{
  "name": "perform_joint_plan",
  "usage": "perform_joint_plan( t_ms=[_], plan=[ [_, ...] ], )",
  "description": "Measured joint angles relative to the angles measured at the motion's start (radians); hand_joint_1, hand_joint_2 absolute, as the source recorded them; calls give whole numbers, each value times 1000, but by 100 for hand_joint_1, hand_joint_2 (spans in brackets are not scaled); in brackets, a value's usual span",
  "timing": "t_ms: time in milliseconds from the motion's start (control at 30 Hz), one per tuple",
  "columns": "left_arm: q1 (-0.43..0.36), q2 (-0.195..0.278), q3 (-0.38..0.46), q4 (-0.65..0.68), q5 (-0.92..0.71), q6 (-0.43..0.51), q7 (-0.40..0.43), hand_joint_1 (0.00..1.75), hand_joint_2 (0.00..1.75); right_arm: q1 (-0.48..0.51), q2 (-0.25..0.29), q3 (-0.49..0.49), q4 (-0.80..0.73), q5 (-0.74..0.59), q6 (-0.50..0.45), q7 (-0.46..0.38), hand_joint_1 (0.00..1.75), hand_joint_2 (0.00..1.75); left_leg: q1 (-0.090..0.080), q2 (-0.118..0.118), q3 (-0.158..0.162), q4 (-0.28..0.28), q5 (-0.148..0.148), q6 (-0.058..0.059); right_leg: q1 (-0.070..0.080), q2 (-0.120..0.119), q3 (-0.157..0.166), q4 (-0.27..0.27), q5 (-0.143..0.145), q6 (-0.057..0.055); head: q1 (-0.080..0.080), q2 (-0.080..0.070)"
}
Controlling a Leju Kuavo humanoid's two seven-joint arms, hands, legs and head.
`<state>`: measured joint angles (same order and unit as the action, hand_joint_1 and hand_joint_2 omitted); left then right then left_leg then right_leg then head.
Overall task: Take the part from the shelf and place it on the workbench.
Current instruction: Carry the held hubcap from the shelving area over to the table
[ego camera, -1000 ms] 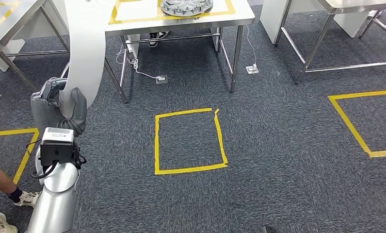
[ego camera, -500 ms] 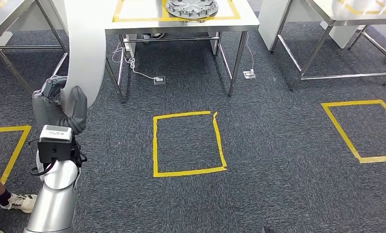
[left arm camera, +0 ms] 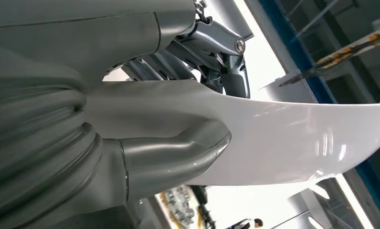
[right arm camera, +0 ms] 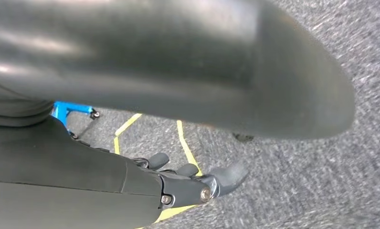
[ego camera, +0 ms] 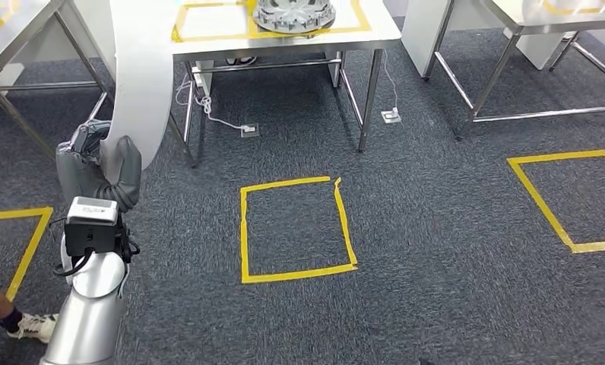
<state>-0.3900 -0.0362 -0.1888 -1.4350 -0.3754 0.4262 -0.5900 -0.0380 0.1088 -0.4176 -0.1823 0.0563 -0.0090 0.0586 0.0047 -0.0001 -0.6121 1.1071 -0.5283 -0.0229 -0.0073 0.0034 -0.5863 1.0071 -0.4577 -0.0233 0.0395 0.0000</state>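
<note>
Workbench [ego camera: 208, 42] still ahead — white part [ego camera: 140, 68] in left robot hand [ego camera: 94, 171].

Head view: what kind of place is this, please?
Probably an industrial workshop or robot test area: steel-legged workbench carrying a round metal part, yellow tape squares marking the grey carpet.

I see my left hand [ego camera: 94, 163] low on the left, gripping the long curved white plastic panel [ego camera: 140, 68], which rises from it toward the left end of the white steel-legged table [ego camera: 375, 26] ahead. On that table sits a round ribbed silver metal disc [ego camera: 293, 14]. On the grey carpet floor [ego camera: 436, 228], a yellow tape square [ego camera: 296, 228] lies before the table, another yellow tape outline [ego camera: 565, 198] to its right.
</note>
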Motion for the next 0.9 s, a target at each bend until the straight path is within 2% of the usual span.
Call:
perform_joint_plan(
  t_ms=[67,100,133,167,233,267,300,333,433,467,500,567,600,633,667,700,733,767,800,833,900],
  plan=[
    [-1,0,0,1,0,0,2,175,175,-1,1,-2,0,0,2,0,0,0,4,0,-69,130,-51,-9,-1,0,5,0,-4,-4,-1,0],
    [0,0,-1,2,1,0,4,175,175,-1,2,-3,0,-1,3,1,0,0,7,0,-98,177,-61,-12,-2,0,7,0,-6,-4,-1,0],
    [0,0,-1,2,1,0,6,175,175,-1,2,-3,0,-1,4,1,0,0,10,0,-112,192,-52,-15,-3,1,9,0,-8,-3,-1,0],
    [0,0,-1,3,1,0,7,175,175,0,3,-5,0,-1,5,2,0,0,12,0,-106,169,-26,-17,-5,2,13,1,-11,1,-1,0],
    [0,1,-1,2,1,0,8,175,175,0,3,-8,0,-1,6,2,0,0,16,0,-51,42,49,-21,-9,5,22,3,-19,12,-2,0],
    [-1,1,-1,2,1,0,8,175,175,-1,4,-9,0,0,6,2,0,0,17,-2,-22,-19,72,-18,-9,6,24,6,-24,19,-3,0],
    [-1,1,-1,1,1,0,9,175,175,-2,4,-11,0,-1,6,1,0,0,16,-3,-3,-60,82,-13,-9,7,24,7,-27,26,-3,0],
    [-1,0,-1,1,0,0,11,175,175,-2,4,-12,0,-1,6,1,0,0,14,-5,4,-75,79,-6,-8,8,24,7,-29,32,-3,0],
    [-3,1,-1,-1,-1,-2,15,175,175,-2,6,-15,0,-4,8,0,0,0,10,-6,8,-80,75,22,-11,6,23,9,-36,50,-2,0],
    [-4,1,-1,-2,-2,-2,16,175,175,-3,7,-16,0,-4,9,-2,0,0,11,-6,11,-82,74,29,-12,4,15,30,-48,55,-1,0],
    [-6,0,-1,-3,-2,-2,16,175,175,-4,7,-16,0,-5,9,-3,0,0,12,-5,15,-83,73,35,-13,3,-6,73,-69,58,0,0],
    [-9,-1,-1,-3,-2,-4,17,175,175,-4,8,-18,0,-6,10,-5,0,0,9,-3,18,-83,68,43,-11,1,-82,210,-122,61,1,0],
    [-9,-1,-1,-2,-2,-5,17,175,175,-3,8,-18,0,-8,10,-7,0,0,7,-3,19,-83,66,45,-11,1,-121,270,-137,61,2,0],
    [-10,-1,-1,-1,-2,-6,18,175,175,-2,8,-19,0,-9,11,-9,0,0,5,-4,21,-82,63,47,-10,1,-145,299,-133,59,2,0],
    [-11,-1,-1,0,-2,-7,19,175,175,0,8,-20,0,-10,11,-10,0,0,3,-4,25,-82,60,47,-8,1,-148,286,-108,55,2,0],
    [-14,-1,-1,0,-2,-8,20,175,175,0,8,-21,0,-11,11,-11,0,0,2,-5,31,-82,56,46,-6,1,-131,235,-68,49,2,0],
    [-19,-1,-1,1,-2,-10,21,175,175,0,8,-23,0,-11,11,-11,0,0,1,-5,37,-82,52,45,-2,1,-102,163,-24,41,2,0],
    [-25,-2,-2,1,-2,-10,22,175,175,-1,8,-25,0,-12,11,-11,0,0,-1,-6,41,-82,47,41,3,0,-72,93,5,32,2,0],
    [-30,-2,-2,2,-2,-11,23,175,175,-2,8,-26,0,-12,12,-11,0,0,-3,-6,44,-82,43,36,7,-1,-51,45,20,26,2,0],
    [-34,-3,-2,3,-2,-11,24,175,175,-2,9,-29,0,-14,12,-11,0,0,-3,-6,46,-83,39,31,10,-1,-39,19,21,20,2,0],
    [-36,-3,-2,5,-2,-11,25,175,175,-2,11,-33,0,-16,14,-11,0,0,-4,-5,52,-88,33,20,12,0,-33,10,13,14,1,0]
  ],
)
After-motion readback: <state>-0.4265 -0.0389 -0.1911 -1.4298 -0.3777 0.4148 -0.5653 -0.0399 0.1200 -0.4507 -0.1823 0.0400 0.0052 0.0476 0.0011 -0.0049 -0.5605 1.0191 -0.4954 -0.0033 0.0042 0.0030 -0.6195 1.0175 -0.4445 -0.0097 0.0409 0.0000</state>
